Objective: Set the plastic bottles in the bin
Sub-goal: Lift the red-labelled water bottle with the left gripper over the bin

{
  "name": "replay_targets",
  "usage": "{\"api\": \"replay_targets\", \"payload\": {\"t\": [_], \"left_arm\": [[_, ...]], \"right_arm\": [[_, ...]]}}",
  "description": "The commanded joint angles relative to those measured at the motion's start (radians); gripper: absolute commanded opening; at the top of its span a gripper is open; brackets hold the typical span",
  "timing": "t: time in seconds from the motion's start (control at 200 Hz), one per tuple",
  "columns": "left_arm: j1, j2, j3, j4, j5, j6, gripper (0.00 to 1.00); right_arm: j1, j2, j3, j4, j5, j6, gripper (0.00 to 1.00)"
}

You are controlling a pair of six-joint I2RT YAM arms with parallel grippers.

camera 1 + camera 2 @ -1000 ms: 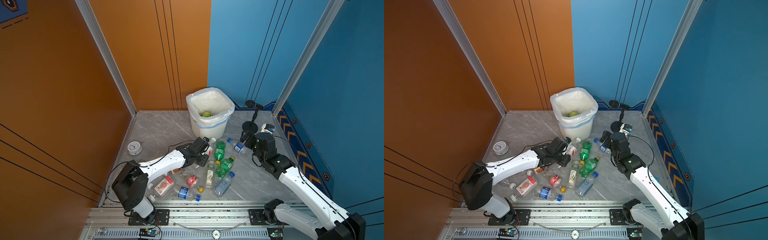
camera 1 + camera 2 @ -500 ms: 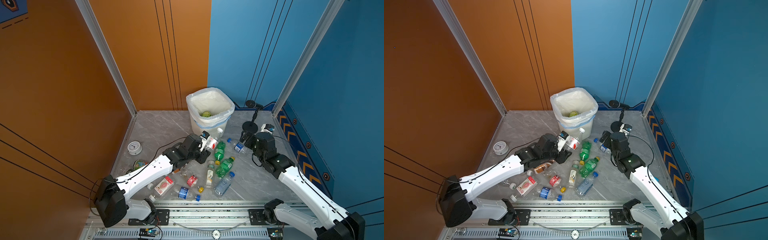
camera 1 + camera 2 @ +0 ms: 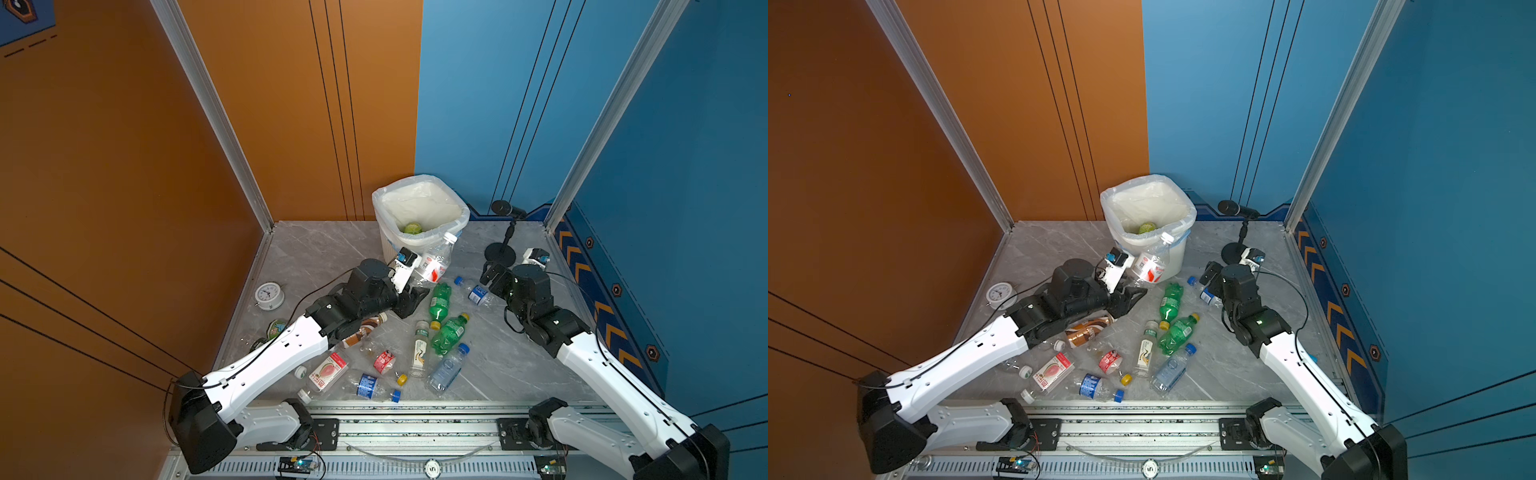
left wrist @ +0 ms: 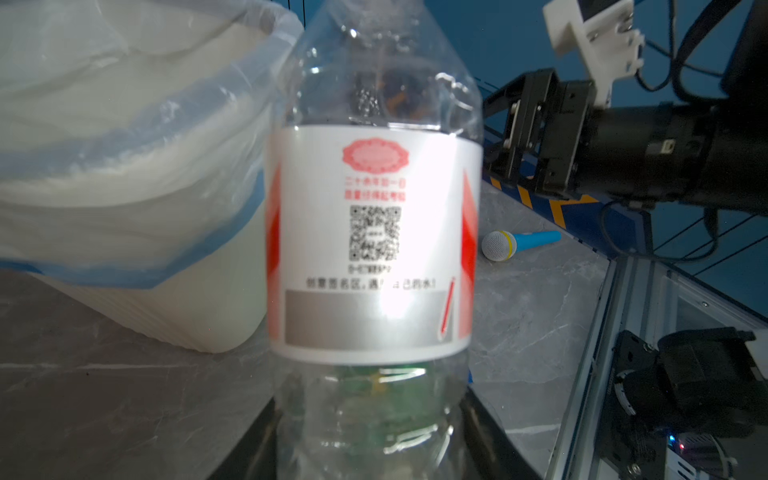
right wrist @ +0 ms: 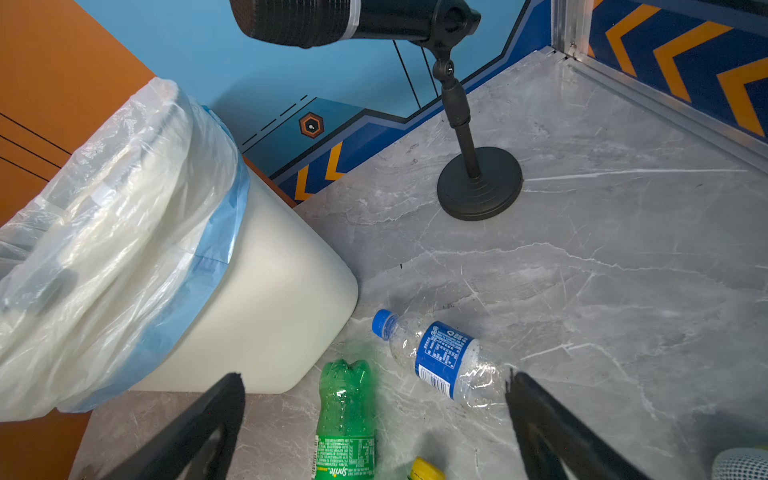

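Left hand [image 3: 413,291] clamps a clear red-labelled bottle [image 3: 434,262], apparently by its base, tilted up just beside the bin [image 3: 384,203] wall, cap near the rim. Right hand [image 3: 489,277] hangs open over the bench [image 3: 324,249]. The cap could snag the liner [image 3: 419,199] and the bottle drop outside.

A: Non-task clutter on the deck?
B: Small white round alarm clock [image 3: 269,295], dial visible from above, on the grey marble-look tabletop [image 3: 316,249], close to the orange wall panel [image 3: 124,145] on the left.
A: Other side?
B: Black microphone on a black round-base desk stand [image 3: 500,252], near the back right corner, head angled leftward. Toy microphone with blue handle, yellow ring and grey mesh head [image 4: 515,244] lies flat on the marble near its metal edge.
A: Surroundings?
B: Blue wall panels [image 3: 498,104] behind and right. Orange-chevron strip [image 3: 602,309] along the right base. Aluminium rail [image 3: 415,428] across the front.
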State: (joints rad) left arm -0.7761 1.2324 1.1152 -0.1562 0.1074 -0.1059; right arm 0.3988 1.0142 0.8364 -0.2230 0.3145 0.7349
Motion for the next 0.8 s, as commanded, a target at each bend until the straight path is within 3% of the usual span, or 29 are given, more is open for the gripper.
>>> {"api": "replay_targets", "payload": {"t": [0.0, 0.27, 0.496, 0.791], "left_arm": [[0.029, 0.030, 0.103, 0.105, -0.031, 0.036, 0.53], [0.139, 0.154, 0.323, 0.128, -0.006, 0.045, 0.52], [0.254, 0.342, 0.540, 0.093, 0.065, 0.037, 0.52], [0.309, 0.573, 0.803, -0.012, 0.113, 0.013, 0.51]], "right_arm": [[-0.006, -0.013, -0.013, 0.019, -0.010, 0.014, 1.00], [-0.025, -0.046, -0.025, 0.008, -0.010, 0.010, 1.00], [-0.042, -0.046, -0.023, 0.011, -0.036, 0.006, 1.00], [-0.060, -0.054, -0.025, 0.007, -0.048, 0.004, 1.00]]}}
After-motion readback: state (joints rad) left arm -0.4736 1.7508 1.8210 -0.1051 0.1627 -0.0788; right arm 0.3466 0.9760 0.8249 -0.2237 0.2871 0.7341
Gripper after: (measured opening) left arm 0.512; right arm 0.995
